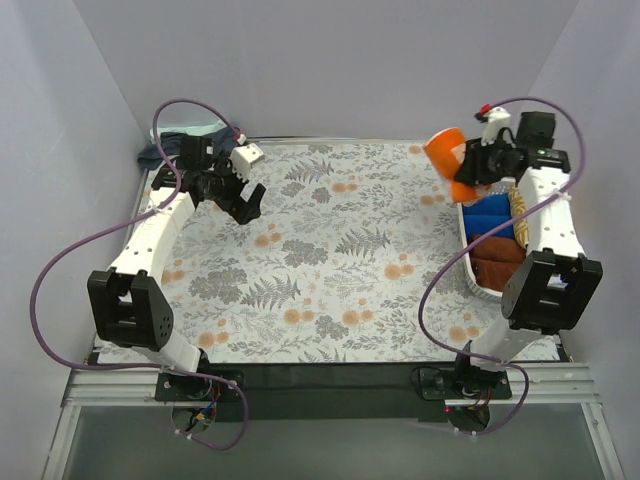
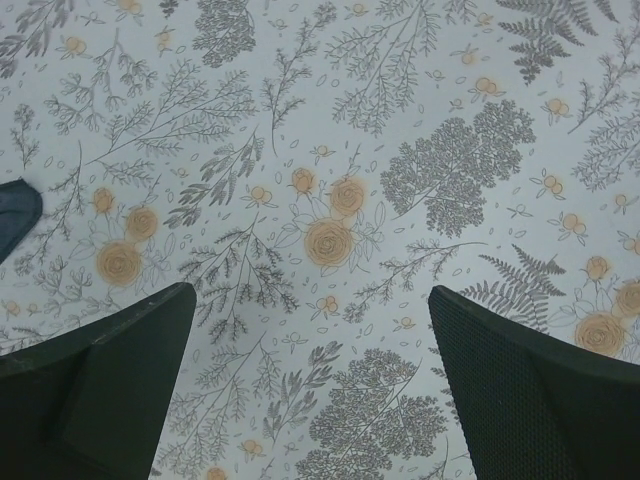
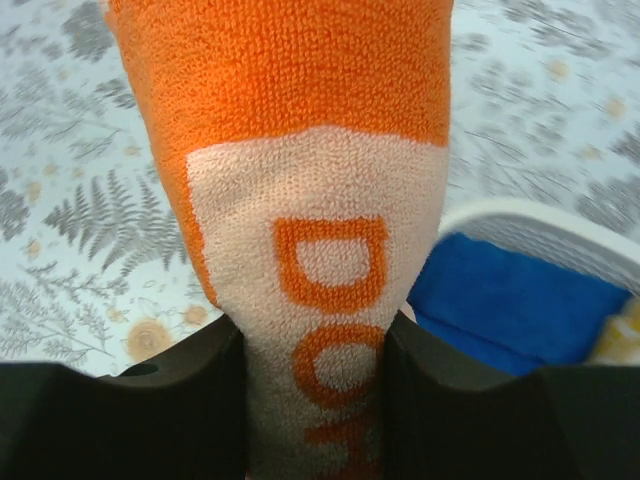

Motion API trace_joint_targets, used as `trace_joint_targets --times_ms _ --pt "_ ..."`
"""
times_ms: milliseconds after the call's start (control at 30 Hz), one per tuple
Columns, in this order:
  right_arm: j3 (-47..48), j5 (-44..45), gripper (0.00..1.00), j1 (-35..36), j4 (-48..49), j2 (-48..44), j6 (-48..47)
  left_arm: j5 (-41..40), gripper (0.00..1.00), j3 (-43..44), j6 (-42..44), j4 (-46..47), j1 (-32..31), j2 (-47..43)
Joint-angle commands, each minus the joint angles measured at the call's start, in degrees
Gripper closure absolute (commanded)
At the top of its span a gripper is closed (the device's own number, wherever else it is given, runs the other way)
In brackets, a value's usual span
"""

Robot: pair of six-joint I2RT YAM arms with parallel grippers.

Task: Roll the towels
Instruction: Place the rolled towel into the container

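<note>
An orange towel [image 1: 444, 150] with a white panel and orange lettering hangs at the back right, above the end of the basket. My right gripper [image 1: 467, 172] is shut on it; in the right wrist view the orange towel [image 3: 300, 150] fills the gap between both pads of the right gripper [image 3: 315, 390]. My left gripper [image 1: 243, 205] hovers open over the floral covering at the back left, with nothing between the fingers of the left gripper [image 2: 310, 380]. A dark navy towel [image 1: 170, 148] and a mint green towel [image 1: 205, 131] lie piled in the back left corner. A navy towel corner [image 2: 14, 215] shows at the left edge.
A white oval basket [image 1: 468, 262] stands along the right side, holding a blue towel [image 1: 490, 220], a brown towel [image 1: 497, 270] and a yellow-striped towel [image 1: 520, 204]. The basket rim [image 3: 540, 225] and blue towel [image 3: 510, 305] lie right of the orange one. White walls enclose three sides.
</note>
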Motion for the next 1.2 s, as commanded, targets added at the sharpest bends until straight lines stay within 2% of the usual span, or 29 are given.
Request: trace_joint_targets --times_ms 0,167,433,533,700,1167 --pt "8.34 -0.99 0.99 -7.10 -6.92 2.50 4.31 -4.66 0.02 1.26 -5.62 1.29 -0.18 -1.47" --pt "11.53 3.57 0.99 -11.76 -11.41 6.19 7.92 -3.77 0.02 -1.73 -8.79 1.73 -0.10 -1.91" --pt "10.22 9.73 0.99 -12.03 -13.00 9.45 13.63 -6.32 0.02 -4.37 -8.79 2.17 -0.18 -1.47" --pt "7.85 8.60 0.99 -11.86 -12.74 9.80 13.55 -7.02 0.02 -5.25 -8.62 2.78 -0.18 -1.82" --pt "2.41 11.13 0.99 -11.68 -9.06 8.58 13.90 -7.90 0.02 -5.78 -8.53 3.05 -0.18 -1.64" --pt "-4.55 26.60 0.99 -8.96 0.01 2.15 11.27 -8.69 0.02 -6.04 -8.18 3.22 -0.18 -1.47"
